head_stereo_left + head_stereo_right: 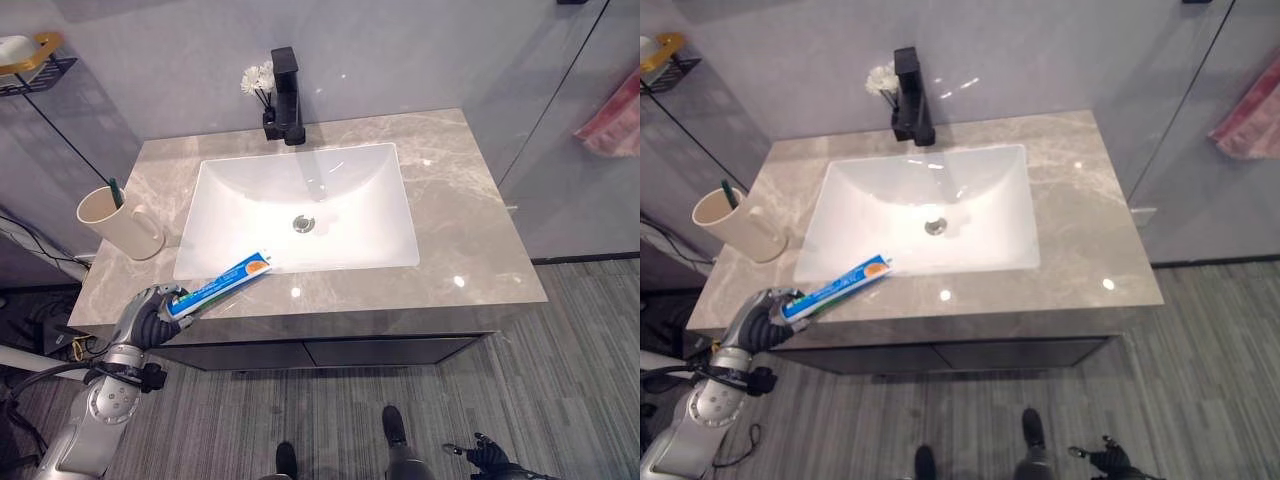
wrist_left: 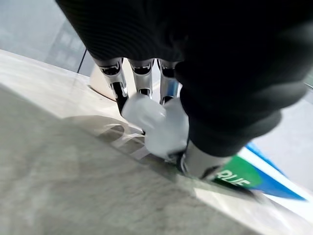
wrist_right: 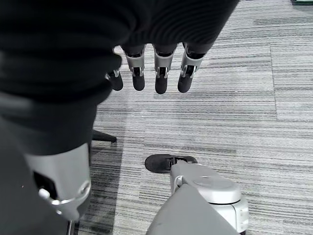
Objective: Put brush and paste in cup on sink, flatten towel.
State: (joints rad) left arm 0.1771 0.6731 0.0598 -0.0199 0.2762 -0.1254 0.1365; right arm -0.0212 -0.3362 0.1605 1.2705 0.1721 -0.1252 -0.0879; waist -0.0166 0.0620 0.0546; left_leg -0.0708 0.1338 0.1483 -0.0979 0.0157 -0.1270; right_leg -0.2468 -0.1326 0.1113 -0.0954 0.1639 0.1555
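Observation:
A blue, white and orange toothpaste tube (image 1: 232, 277) lies slanted across the front left rim of the sink (image 1: 300, 180). My left hand (image 1: 150, 315) is at the counter's front left corner, shut on the tube's white cap end (image 2: 156, 122). A cream cup (image 1: 122, 226) stands on the counter left of the basin, with a green-handled toothbrush (image 1: 116, 192) inside it. A pink towel (image 1: 612, 125) hangs at the far right. My right hand (image 3: 159, 73) hangs low over the floor, fingers relaxed and holding nothing.
A black faucet (image 1: 287, 95) stands behind the basin with small white flowers (image 1: 258, 80) beside it. A wire shelf (image 1: 30, 60) is mounted on the wall at the upper left. The grey marble counter (image 1: 470, 200) runs right of the basin.

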